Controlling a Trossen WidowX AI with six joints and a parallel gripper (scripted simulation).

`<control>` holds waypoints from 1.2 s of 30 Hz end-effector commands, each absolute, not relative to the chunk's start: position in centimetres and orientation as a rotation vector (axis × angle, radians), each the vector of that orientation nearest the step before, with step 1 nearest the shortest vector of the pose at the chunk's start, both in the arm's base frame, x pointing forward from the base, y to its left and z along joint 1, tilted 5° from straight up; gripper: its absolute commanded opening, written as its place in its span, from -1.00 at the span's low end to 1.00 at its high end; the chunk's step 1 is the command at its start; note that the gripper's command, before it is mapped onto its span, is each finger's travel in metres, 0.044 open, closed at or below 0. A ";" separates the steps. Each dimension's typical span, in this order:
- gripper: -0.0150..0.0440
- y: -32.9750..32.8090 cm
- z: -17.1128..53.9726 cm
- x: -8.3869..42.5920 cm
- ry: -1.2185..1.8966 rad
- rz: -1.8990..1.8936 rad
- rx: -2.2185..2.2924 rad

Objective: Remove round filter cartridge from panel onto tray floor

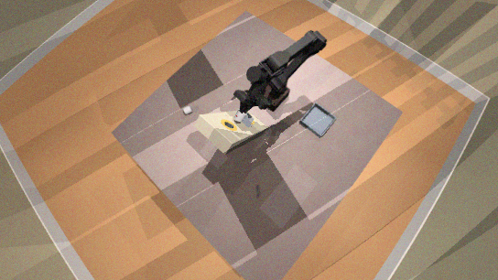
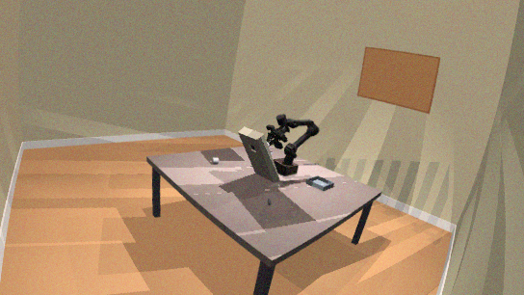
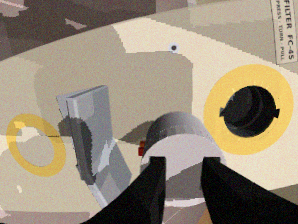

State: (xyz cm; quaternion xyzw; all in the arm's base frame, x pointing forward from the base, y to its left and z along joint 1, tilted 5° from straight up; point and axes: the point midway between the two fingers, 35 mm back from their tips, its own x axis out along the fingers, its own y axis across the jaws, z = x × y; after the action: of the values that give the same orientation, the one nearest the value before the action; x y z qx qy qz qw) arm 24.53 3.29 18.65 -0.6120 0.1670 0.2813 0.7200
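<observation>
The cream service panel (image 1: 211,131) (image 2: 261,158) (image 3: 150,75) stands tilted on the table. Its round socket (image 1: 229,124) (image 3: 250,111) is open and dark inside a yellow ring, with a notch on each side. The grey-white filter cartridge (image 1: 238,117) (image 3: 180,145) is out of the socket, in front of the panel face. My gripper (image 3: 181,163) (image 1: 242,113) is shut on it, the fingers at its pale outer face; the slots are hidden. The tray (image 1: 310,129) (image 2: 314,186), dark-rimmed with a light floor, lies apart from the panel and holds nothing visible.
A grey hinged flap (image 3: 95,135) sticks out from the panel beside the cartridge, near a second yellow ring (image 3: 42,121). A small red part (image 3: 142,148) shows behind the cartridge. A white block (image 1: 188,110) (image 2: 215,160) and a small dark object (image 1: 257,190) (image 2: 269,201) are on the table.
</observation>
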 end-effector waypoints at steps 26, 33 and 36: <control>-0.14 3.5 21.9 26.2 0.357 0.619 -1.354; -0.14 3.6 24.2 27.7 0.356 0.619 -1.354; -0.06 3.5 24.4 27.7 0.356 0.619 -1.354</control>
State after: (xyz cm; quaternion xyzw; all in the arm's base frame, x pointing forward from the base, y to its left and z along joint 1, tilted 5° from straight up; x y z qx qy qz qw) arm 27.41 3.56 23.85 -0.6135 0.1612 0.2814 0.7201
